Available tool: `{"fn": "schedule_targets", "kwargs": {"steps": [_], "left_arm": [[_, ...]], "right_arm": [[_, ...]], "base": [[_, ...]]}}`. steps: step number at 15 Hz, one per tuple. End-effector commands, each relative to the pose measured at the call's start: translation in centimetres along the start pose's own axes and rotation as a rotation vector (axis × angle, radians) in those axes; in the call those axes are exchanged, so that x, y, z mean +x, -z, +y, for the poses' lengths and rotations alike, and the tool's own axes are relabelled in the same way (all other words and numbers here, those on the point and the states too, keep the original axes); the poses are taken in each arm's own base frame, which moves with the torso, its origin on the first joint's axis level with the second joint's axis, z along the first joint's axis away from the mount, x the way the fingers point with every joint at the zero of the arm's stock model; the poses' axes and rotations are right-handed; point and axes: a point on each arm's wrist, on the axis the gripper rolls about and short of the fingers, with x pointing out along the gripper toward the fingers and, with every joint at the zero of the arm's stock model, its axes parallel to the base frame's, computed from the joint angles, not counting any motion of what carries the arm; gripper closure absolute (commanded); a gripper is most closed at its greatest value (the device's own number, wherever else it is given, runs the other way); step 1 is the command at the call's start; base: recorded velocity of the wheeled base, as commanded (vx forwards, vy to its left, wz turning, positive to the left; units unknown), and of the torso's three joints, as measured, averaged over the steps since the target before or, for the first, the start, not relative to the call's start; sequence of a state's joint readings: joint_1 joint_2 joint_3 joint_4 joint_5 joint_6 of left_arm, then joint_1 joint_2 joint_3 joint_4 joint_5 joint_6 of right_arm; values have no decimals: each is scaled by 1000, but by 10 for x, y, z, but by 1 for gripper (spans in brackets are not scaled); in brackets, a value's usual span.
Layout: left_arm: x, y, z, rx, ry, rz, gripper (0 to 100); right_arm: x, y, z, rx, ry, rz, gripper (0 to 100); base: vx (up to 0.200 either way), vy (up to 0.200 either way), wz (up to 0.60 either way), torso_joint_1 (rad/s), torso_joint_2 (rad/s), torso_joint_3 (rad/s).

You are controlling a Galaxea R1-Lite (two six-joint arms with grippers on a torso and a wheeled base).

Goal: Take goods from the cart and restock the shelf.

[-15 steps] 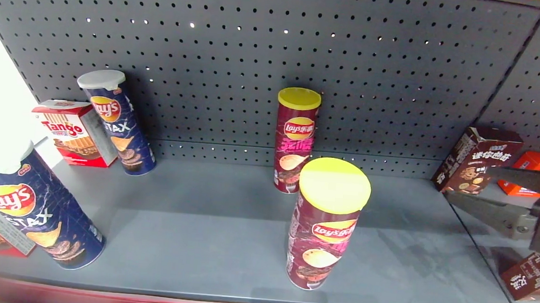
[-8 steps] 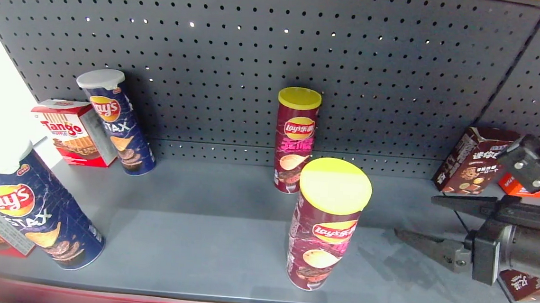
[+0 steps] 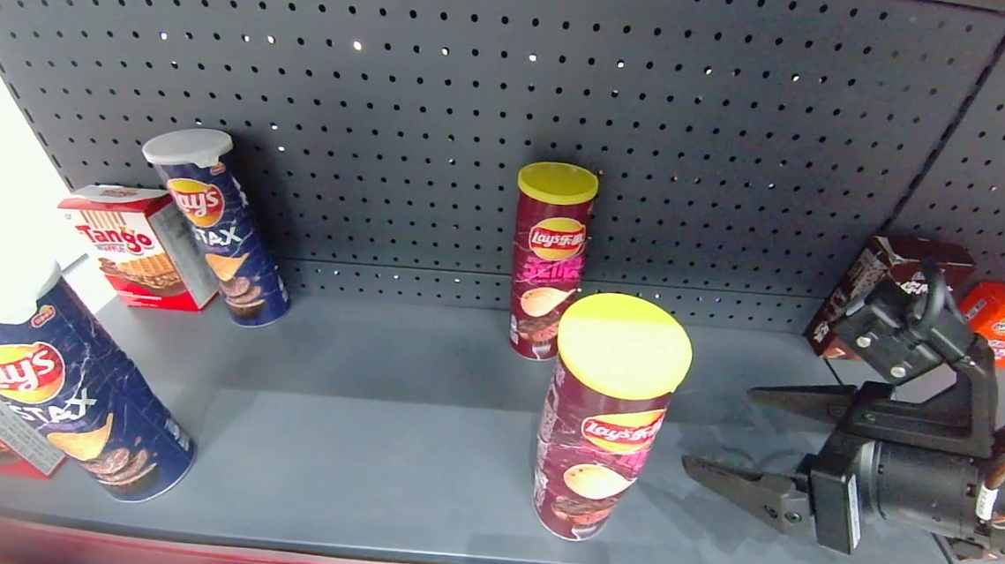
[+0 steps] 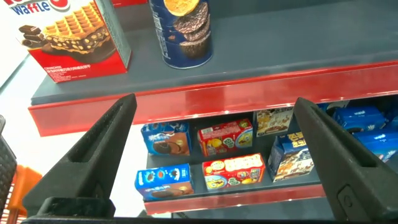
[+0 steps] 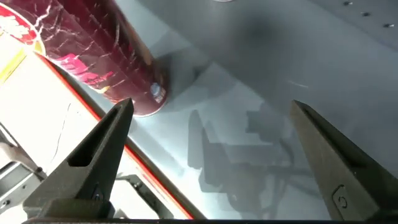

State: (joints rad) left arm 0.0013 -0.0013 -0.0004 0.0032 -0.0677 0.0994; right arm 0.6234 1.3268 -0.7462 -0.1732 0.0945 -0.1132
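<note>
Grey pegboard-backed shelf (image 3: pixel 386 433), upright cans (image 3: pixel 604 413).

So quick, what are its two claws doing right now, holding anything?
Left gripper: open, holding nothing.
Right gripper: open, empty, beside the front maroon chip can.

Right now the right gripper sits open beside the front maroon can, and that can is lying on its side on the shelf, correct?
Not quite. The front maroon can stands upright on the shelf, with its yellow lid on top, as the head view shows. The rest holds: the right gripper is open beside it, not touching it.
</note>
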Motion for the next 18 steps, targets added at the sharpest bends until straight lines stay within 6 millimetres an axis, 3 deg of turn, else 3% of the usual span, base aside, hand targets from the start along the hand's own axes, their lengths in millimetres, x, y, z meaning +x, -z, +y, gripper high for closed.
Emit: {"fn": "schedule_targets", "kwargs": {"steps": [1,18], "left_arm": [[0,0,0,0,0,2,0],[0,0,0,-3,-2,2,0]], "right_arm": [[8,0,3,-6,-19,18,0],[40,-4,10,-37,-59,45,0]], "base": [[0,0,0,0,0,0],[0,0,0,0,0,0]]}}
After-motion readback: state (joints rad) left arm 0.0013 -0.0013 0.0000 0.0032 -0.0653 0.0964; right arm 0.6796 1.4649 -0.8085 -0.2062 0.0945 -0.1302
